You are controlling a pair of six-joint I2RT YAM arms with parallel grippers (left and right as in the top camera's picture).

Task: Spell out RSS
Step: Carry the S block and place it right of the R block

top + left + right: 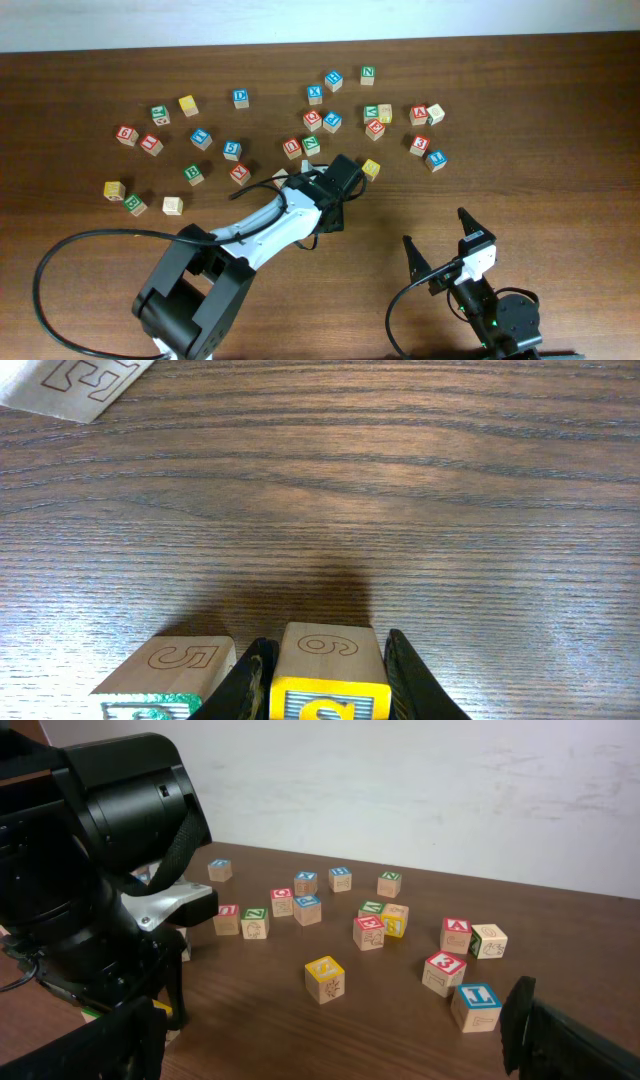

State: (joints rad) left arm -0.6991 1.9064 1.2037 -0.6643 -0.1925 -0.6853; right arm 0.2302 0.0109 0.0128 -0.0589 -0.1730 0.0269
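While the left pincer (327, 695) is pinching the yellow-bordered wooden S cube (332, 650) on 2 flat opposite sides, mid brown wooden table (400, 510) just beside a green-bordered wooden cube (180, 665), I am judging it light, rigid and slightly slick, the right pincer (436, 228) sitting spread and empty.

The left arm (270, 225) reaches diagonally from its base at the near-left edge toward the middle of the desk. Its end effector (330, 670) is low and clamps an S block (328, 705) between both fingers. The right arm (495, 315) is folded near its base, its end effector (440, 242) with fingers spread wide, holding nothing.
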